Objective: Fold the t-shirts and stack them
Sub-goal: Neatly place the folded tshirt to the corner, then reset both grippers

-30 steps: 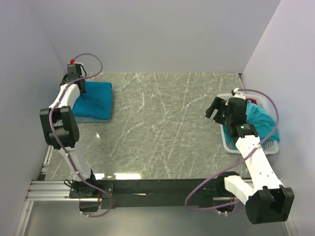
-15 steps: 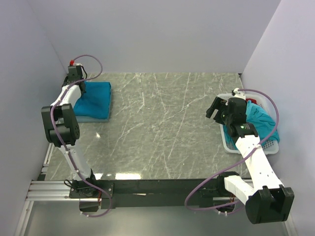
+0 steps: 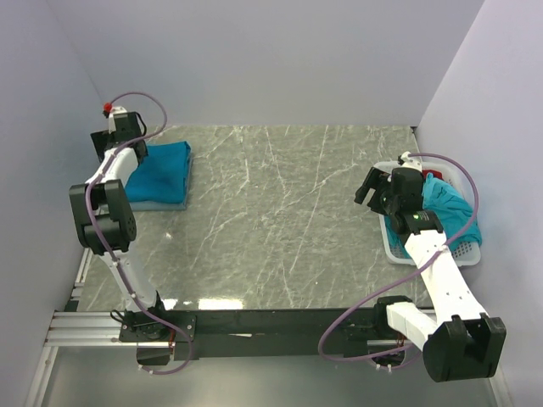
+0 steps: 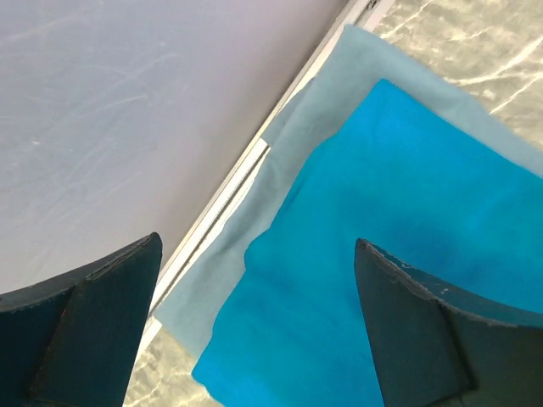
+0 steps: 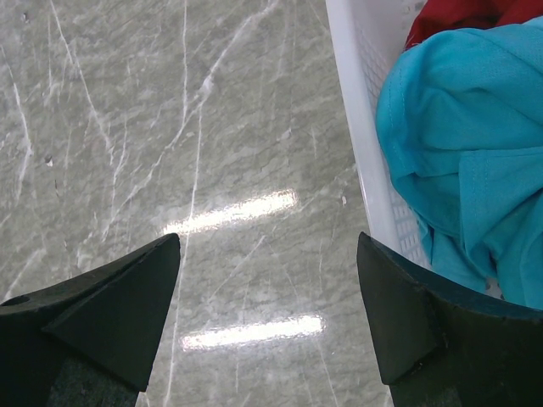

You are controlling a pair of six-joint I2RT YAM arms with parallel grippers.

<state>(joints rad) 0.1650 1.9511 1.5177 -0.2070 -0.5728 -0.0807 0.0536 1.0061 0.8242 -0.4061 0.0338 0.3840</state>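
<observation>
At the upper left of the top view, a folded teal shirt [image 3: 163, 170] lies on a grey-blue shirt [image 4: 339, 102] against the wall. The left claw [image 4: 256, 246] hangs over them, spread wide and empty. At the right edge, a crumpled teal shirt [image 5: 458, 127] and a red shirt [image 5: 458, 17] sit in the white basket [image 5: 361, 127]. The right claw [image 5: 268, 246] gapes empty above the table [image 5: 127, 127] just beside it.

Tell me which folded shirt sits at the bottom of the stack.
The pale grey-blue shirt; the bright teal shirt lies folded on top of it.
</observation>
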